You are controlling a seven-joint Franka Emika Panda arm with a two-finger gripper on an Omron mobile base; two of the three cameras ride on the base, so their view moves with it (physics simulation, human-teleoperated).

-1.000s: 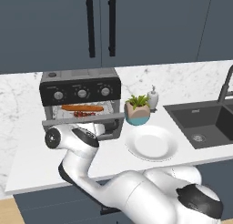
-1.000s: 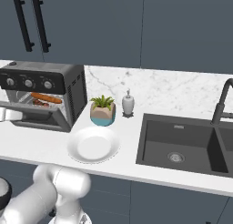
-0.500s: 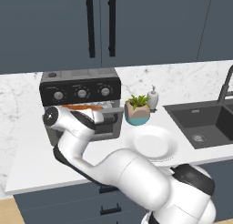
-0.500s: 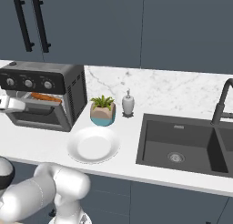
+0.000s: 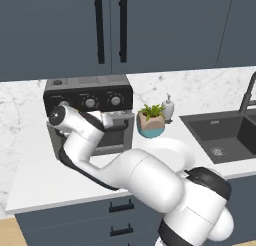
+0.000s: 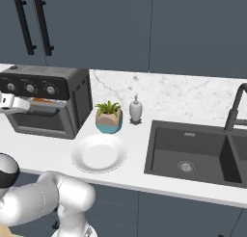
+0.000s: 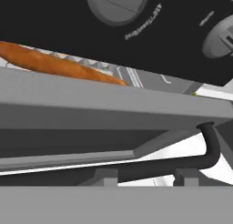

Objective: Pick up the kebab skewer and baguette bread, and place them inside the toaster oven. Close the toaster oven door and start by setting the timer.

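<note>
The gripper (image 7: 148, 177) sits right up against the front of the toaster oven (image 5: 90, 117), its two dark finger tips side by side along the black bar handle (image 7: 182, 166) of the toaster oven door (image 7: 109, 104); whether the jaws are actually pressing on the bar or just standing by it I cannot tell. The door is tipped nearly shut, with a narrow gap left at its top edge. Through that gap, in the hand view, the baguette bread (image 7: 54, 63) lies on the wire rack inside, long and orange-brown. Above it runs the black panel with its round knobs (image 7: 116, 4). From the left base view the white arm curls in front of the oven and hides much of the door. Just beside the oven on the marble counter (image 6: 43, 154) stands a small potted plant (image 6: 109, 116), then a soap dispenser (image 6: 136, 109), with a white plate (image 6: 99, 152) in front and the dark sink (image 6: 193, 151) off to the right.
</note>
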